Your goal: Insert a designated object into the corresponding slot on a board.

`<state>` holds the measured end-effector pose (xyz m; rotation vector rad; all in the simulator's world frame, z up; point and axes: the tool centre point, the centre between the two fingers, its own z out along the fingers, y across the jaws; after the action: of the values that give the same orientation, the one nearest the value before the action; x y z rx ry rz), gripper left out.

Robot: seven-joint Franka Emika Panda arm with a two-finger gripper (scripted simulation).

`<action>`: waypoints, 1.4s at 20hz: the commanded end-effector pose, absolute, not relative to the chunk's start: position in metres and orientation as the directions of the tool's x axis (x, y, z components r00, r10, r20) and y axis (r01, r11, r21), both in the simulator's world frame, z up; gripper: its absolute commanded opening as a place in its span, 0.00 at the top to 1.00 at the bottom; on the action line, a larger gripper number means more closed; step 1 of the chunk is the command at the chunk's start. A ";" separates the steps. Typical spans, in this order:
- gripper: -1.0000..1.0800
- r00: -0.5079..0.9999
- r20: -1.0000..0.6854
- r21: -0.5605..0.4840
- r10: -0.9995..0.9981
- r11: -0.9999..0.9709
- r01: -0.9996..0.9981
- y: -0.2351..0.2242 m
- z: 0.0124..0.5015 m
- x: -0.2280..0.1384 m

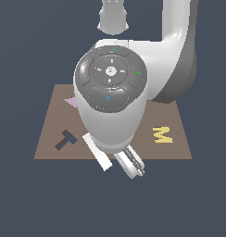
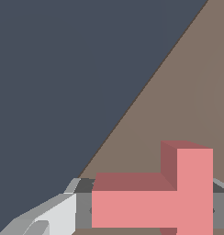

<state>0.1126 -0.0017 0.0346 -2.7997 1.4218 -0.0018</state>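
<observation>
Salmon-pink T-shaped block (image 2: 153, 199) sits clamped between my gripper's (image 2: 150, 209) fingers at the bottom of the wrist view, lifted over the edge of the brown board (image 1: 175, 125). I judge the carry step is in hand. In the exterior view, the dark T-shaped slot (image 1: 66, 140) lies at lower left of the board, the yellow M-shaped piece (image 1: 162, 134) at lower right. Next I must travel over the slot, match its angle, then lower.

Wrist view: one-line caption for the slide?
Gripper holding the salmon-pink T-shaped block above the brown board's edge, dark floor beyond.
</observation>
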 end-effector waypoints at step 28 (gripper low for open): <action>1.00 -0.509 -0.001 -0.002 -0.861 0.509 -0.861 -0.141 0.040 0.111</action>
<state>0.1142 -0.1364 0.0397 -1.6181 2.6914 -0.0019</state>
